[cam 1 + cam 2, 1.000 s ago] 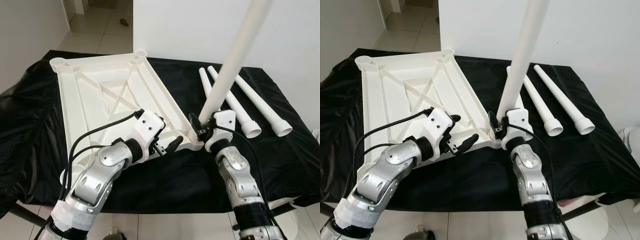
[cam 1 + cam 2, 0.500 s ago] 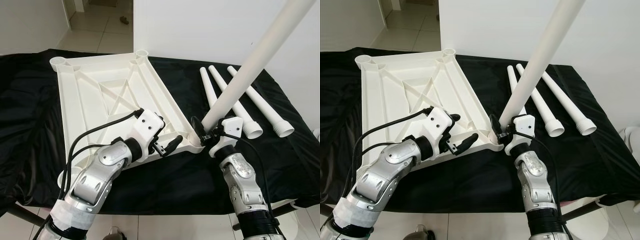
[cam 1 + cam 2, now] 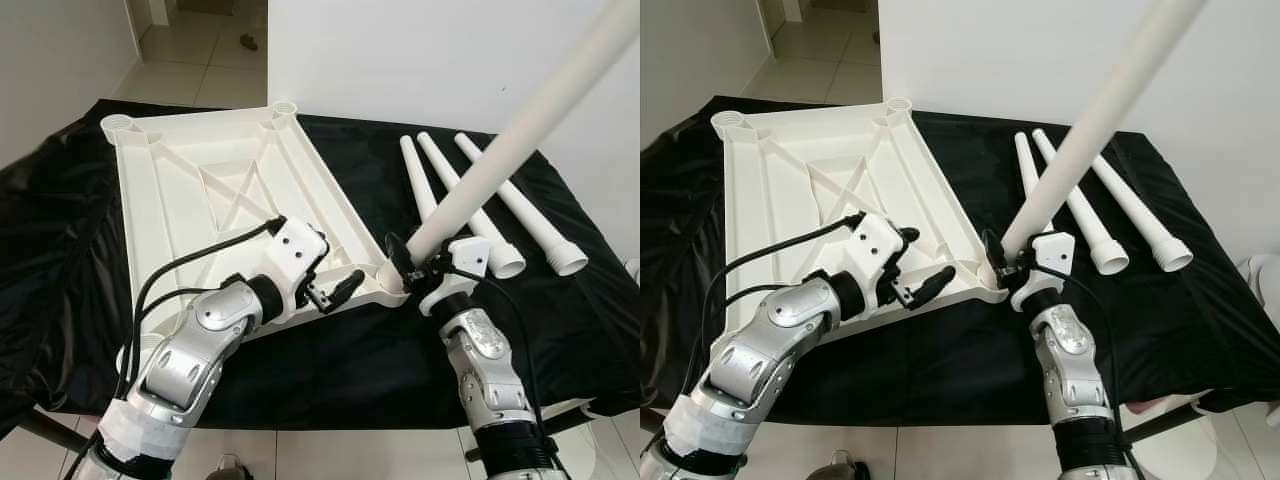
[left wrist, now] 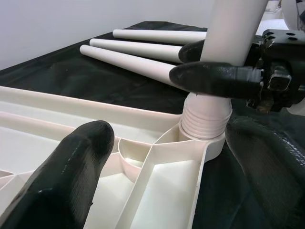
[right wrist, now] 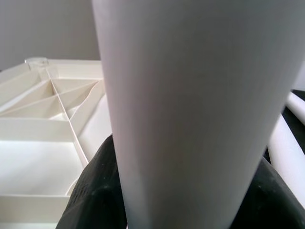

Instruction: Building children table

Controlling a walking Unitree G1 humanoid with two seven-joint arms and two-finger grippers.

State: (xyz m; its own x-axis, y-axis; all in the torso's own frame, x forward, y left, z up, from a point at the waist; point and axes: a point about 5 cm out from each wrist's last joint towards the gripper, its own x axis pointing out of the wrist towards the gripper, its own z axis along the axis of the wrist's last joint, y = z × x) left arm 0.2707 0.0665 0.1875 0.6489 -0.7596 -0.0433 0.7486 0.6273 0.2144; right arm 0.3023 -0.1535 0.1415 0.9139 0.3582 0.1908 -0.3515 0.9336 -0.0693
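A: The right end effector [image 3: 412, 262] pinched the leaning white leg [image 3: 500, 155] just above its threaded foot, at lower centre-right of the left eye frame. The leg's top ran out of the upper right corner, so its far end was cut off.

B: And the left end effector [image 3: 330, 290]?

A: Spread, at the near edge of the upturned tabletop [image 3: 200, 195], holding nothing. One finger sat over the ribs, the other off the edge.

B: Where did the leg's foot sit?

A: In the left wrist view the ribbed foot stood in the corner socket [image 4: 202, 138] of the tabletop, with the other arm's black fingers [image 4: 214, 78] around the leg above it. How deep it sat could not be made out.

B: The right wrist view?

A: The leg [image 5: 195, 109] blocked most of it, blurred; the tabletop's ribs [image 5: 52, 119] showed at the left.

B: The rest?

A: Three spare legs [image 3: 480, 205] lay side by side on the black-draped surface [image 3: 350, 360], right of centre.
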